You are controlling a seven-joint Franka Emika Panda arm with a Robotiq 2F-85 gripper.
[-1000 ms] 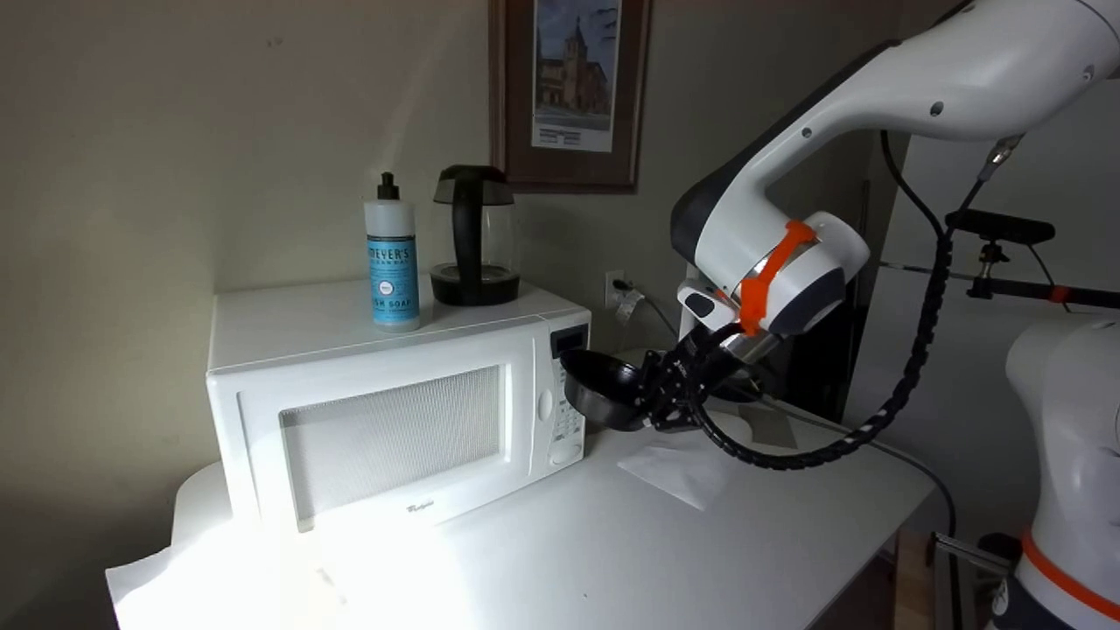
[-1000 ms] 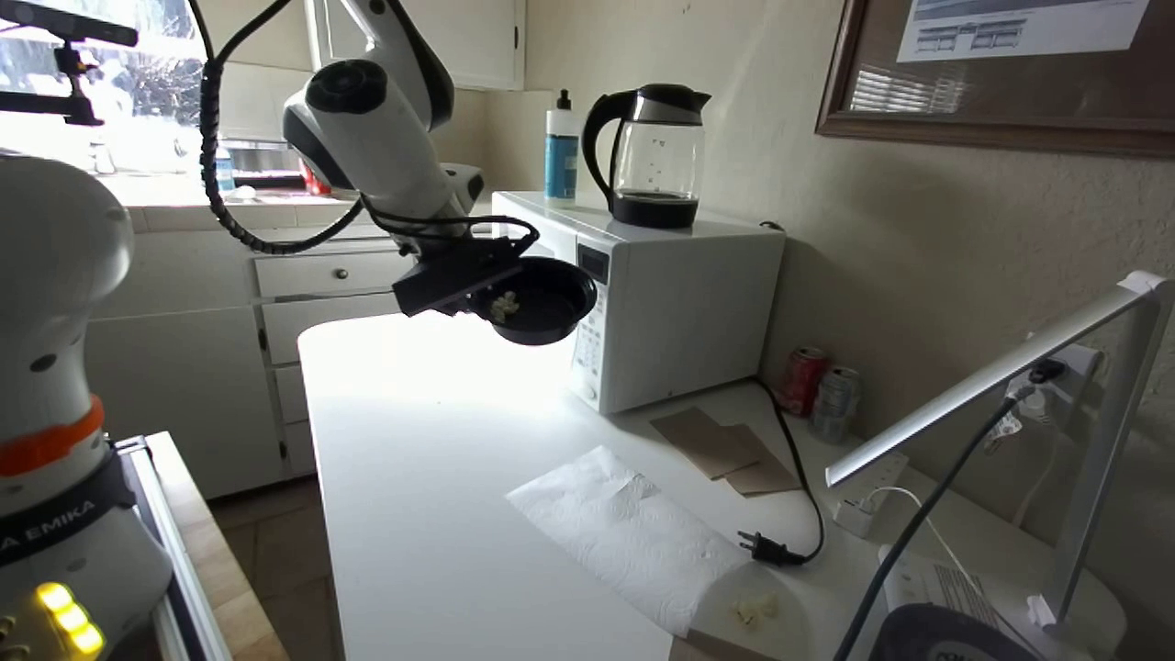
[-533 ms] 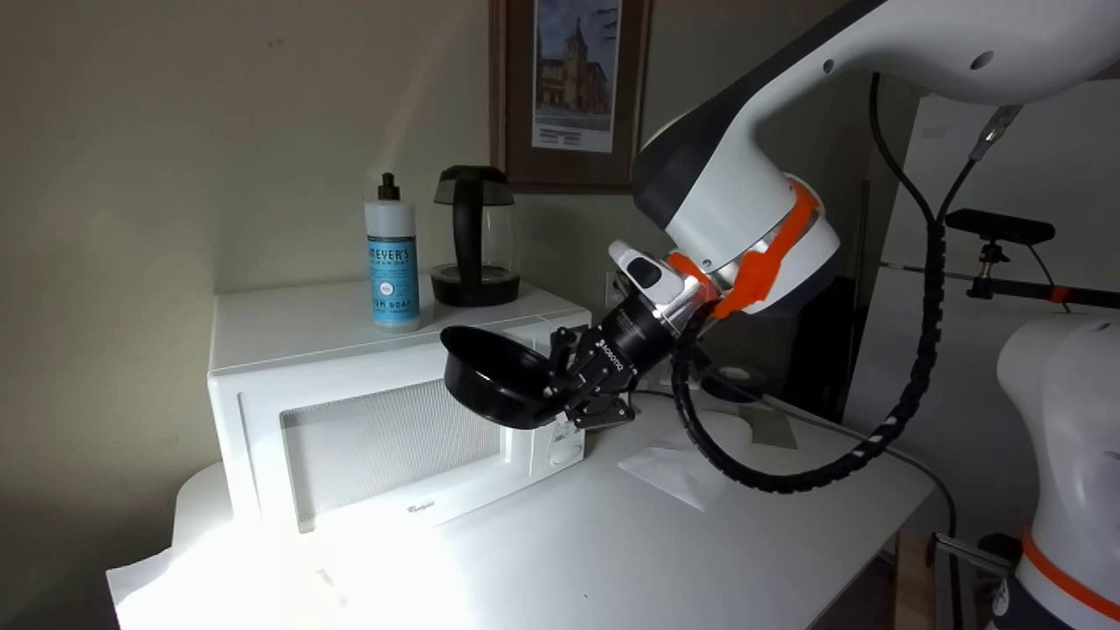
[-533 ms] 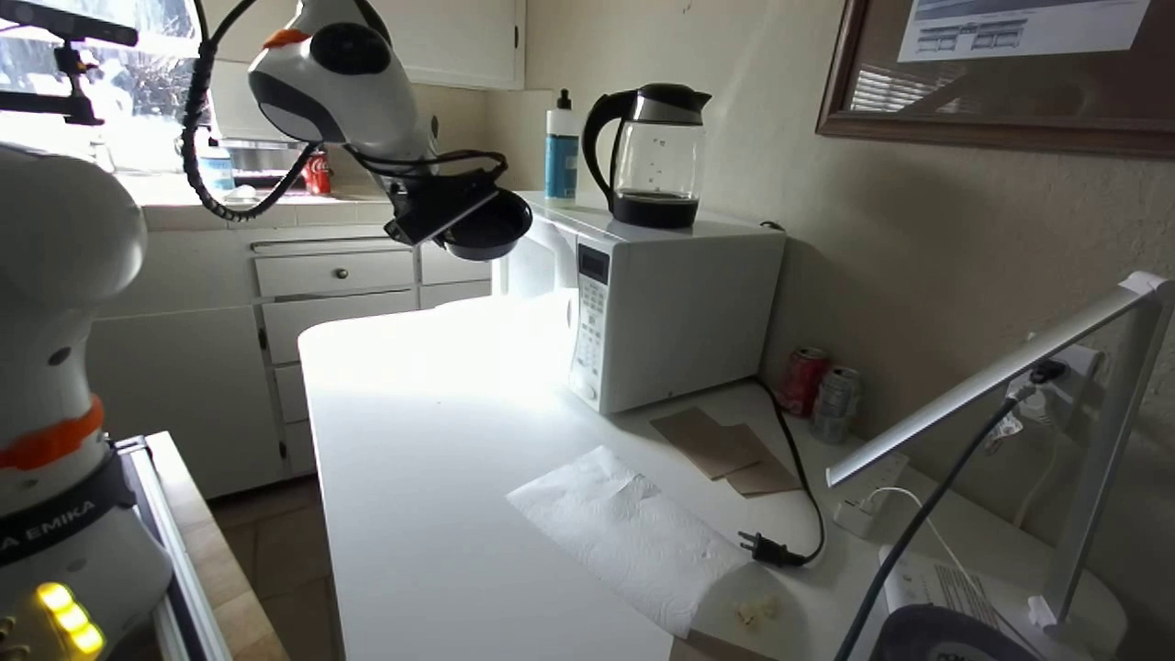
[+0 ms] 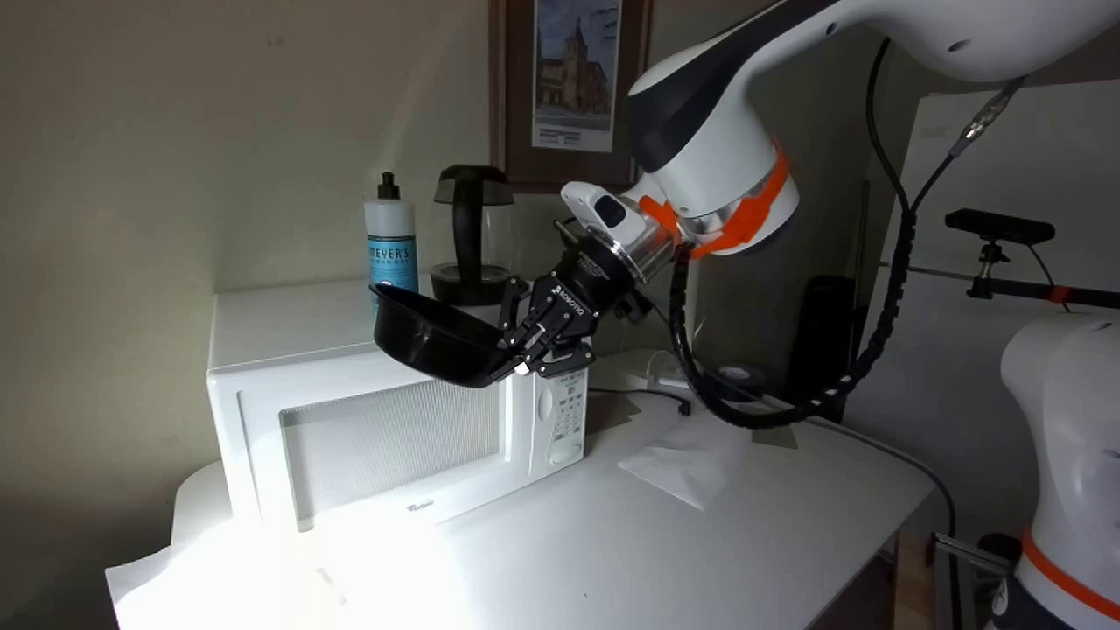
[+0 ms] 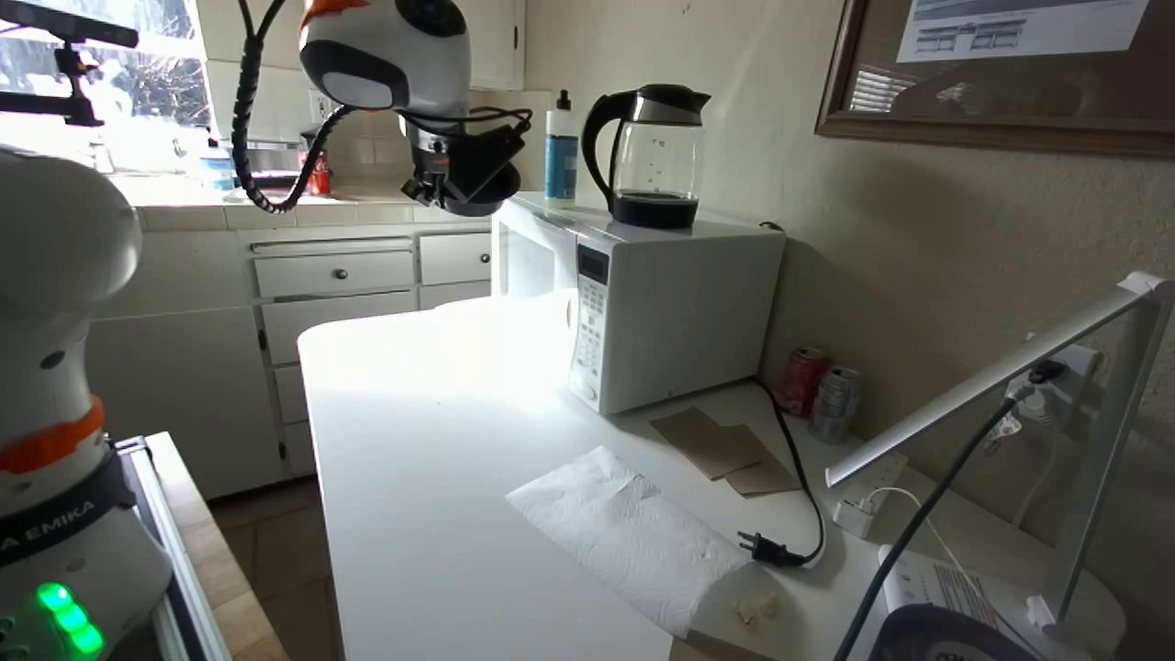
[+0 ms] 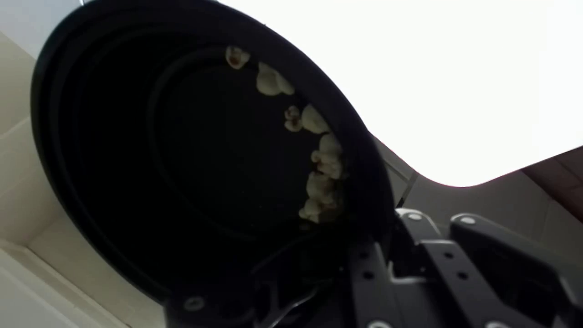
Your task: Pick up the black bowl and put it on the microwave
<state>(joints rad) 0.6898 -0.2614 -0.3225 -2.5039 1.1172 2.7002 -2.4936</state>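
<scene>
My gripper [image 5: 509, 352] is shut on the near rim of the black bowl [image 5: 433, 343], holding it in the air. The bowl leans toward the gripper, its far side higher. Several popcorn pieces [image 7: 319, 187] have gathered along its lower inner wall in the wrist view. In an exterior view the bowl overlaps the upper front edge of the white microwave [image 5: 271, 328]; no contact between them is evident. In an exterior view, the wrist camera partly covers the bowl [image 6: 477, 204], which shows beside the microwave [image 6: 688, 312] near its top level. The fingertips are dark in the wrist view.
On the microwave's top stand a blue soap bottle [image 5: 393, 249] and a glass kettle [image 5: 471, 236]; the bottle is partly behind the bowl. On the table [image 6: 431, 514] lie a paper towel [image 6: 624, 523] and a plug [image 6: 771, 551]. Two cans [image 6: 804, 378] stand by the wall.
The arm has carried the bowl upward and across the microwave's front, from its control panel side toward the soap bottle. The grip has stayed the same. Lights on the robot's base went from yellow to green.
</scene>
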